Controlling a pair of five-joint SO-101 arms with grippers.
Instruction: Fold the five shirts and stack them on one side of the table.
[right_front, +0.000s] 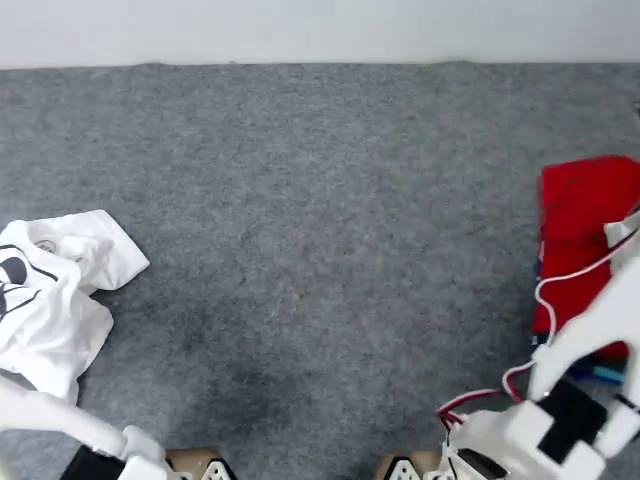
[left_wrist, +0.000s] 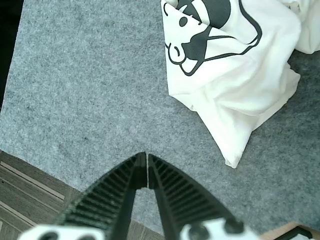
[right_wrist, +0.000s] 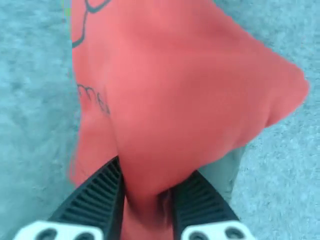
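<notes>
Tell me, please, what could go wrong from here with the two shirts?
1. The right end effector is shut on a bunched part of the red shirt, so lifting may undo its fold or drag the blue cloth under it.
2. The white shirt lies crumpled; the shut left end effector beside it might pinch several layers when it grabs.

One shirt (right_front: 50, 295) lies at the frame's left edge on the gray mat (right_front: 320, 250); a shirt stack (right_front: 585, 230) sits at the right edge, well apart.
</notes>
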